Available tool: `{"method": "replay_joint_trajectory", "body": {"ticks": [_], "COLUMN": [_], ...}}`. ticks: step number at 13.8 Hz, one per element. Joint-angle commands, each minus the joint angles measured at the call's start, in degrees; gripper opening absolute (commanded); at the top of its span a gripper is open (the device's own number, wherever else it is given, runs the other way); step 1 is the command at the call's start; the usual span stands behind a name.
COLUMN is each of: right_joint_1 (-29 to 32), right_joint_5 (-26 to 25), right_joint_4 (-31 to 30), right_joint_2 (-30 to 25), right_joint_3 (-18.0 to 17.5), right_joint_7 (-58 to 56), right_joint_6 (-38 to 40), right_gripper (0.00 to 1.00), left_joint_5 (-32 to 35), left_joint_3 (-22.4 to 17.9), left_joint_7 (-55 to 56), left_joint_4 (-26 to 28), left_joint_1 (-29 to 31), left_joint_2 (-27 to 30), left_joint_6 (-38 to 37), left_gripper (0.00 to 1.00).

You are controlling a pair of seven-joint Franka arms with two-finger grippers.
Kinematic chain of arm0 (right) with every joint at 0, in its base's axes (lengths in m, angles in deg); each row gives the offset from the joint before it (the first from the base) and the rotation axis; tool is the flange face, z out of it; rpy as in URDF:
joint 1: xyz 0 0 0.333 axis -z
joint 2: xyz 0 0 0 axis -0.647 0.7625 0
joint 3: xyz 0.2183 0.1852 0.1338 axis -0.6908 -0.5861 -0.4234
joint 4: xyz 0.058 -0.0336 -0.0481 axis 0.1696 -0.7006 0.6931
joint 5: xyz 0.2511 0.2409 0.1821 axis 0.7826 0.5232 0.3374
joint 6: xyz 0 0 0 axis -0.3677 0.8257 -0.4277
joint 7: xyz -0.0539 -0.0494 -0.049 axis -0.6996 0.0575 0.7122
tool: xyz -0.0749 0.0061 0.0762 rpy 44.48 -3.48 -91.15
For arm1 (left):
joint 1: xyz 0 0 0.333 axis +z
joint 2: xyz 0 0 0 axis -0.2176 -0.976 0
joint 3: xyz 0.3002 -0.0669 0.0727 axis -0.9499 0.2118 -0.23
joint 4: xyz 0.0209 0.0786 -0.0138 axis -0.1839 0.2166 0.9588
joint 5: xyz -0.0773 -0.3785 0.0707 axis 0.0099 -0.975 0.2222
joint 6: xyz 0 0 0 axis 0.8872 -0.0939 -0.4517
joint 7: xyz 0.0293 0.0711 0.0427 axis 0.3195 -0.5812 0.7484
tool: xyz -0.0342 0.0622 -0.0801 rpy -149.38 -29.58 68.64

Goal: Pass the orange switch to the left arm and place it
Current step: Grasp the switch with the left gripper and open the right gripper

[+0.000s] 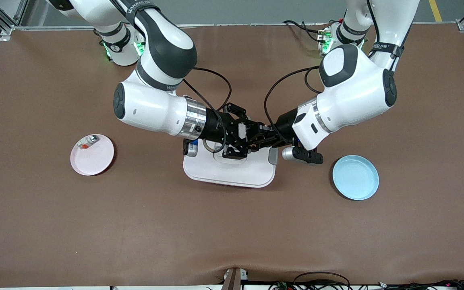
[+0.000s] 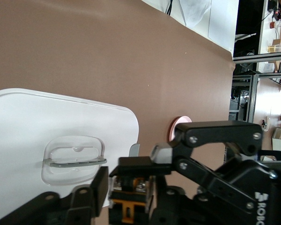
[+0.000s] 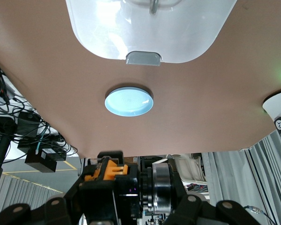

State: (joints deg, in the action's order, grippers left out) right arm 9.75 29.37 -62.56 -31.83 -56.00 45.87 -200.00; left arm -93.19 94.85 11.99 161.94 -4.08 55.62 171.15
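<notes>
Handover over the box, as I saw it from my station. In the centre of the front frame the right gripper [image 1: 243, 135] and the left gripper [image 1: 265, 137] met tip to tip in the air above the box [image 1: 232, 171], which lay flat on the brown table [image 1: 232, 237] with its lid handle up. The switch [image 2: 126, 209] sat between the two grippers. In the right wrist view its orange end showed at the bottom of the frame, and the right gripper's fingers were pressed onto it. In the left wrist view it showed at the bottom centre, flanked closely by the left gripper's black fingers [image 2: 99, 186], which I read as pinching it too. In the front frame the switch was hidden among the fingers. A pink plate [image 1: 95, 161] lay at mid-height toward the right arm's end of the table, with a clear piece [image 1: 87, 141] carrying a red bit on the part of it farthest from the camera. A blue plate [image 1: 356, 178] lay toward the left arm's end, slightly lower in the frame than the pink one, near the box but not touching it.
</notes>
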Motion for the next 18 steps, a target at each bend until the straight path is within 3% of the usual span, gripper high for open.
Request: {"method": "replay_joint_trajectory", "body": {"ticks": [1,5,6,7,14,18], "right_joint_1": [-0.55,-0.46,-0.46,-0.55,-0.38,2.69], "right_joint_5": [0.95,2.09,2.09,2.09,-0.61,-5.90], "right_joint_4": [2.16,2.16,2.16,2.16,2.07,3.21], "right_joint_2": [1.34,1.60,1.86,2.04,2.48,1.96], "right_joint_3": [0.46,0.46,0.46,0.46,1.07,1.16], "right_joint_7": [0.95,0.95,1.03,1.12,-0.80,-4.13], "right_joint_6": [-0.30,-0.47,-0.47,-0.73,-1.27,7.84], "right_gripper": [0.00,0.03,0.61,1.00,1.00,1.00], "left_joint_5": [0.04,0.04,0.04,0.12,4.95,11.35], "left_joint_3": [-0.04,-0.04,-0.04,-0.04,-0.21,-0.21], "left_joint_7": [-0.63,-0.54,-0.54,-0.54,-0.19,0.07], "left_joint_4": [0.28,0.20,0.28,0.28,0.46,1.16], "left_joint_1": [0.21,0.21,0.21,0.30,1.79,5.21], "left_joint_2": [0.25,0.34,0.43,0.43,2.01,4.99], "left_joint_6": [0.13,0.13,0.13,0.13,-3.02,-9.42], "left_gripper": [0.00,0.00,0.00,0.00,0.00,0.00]}}
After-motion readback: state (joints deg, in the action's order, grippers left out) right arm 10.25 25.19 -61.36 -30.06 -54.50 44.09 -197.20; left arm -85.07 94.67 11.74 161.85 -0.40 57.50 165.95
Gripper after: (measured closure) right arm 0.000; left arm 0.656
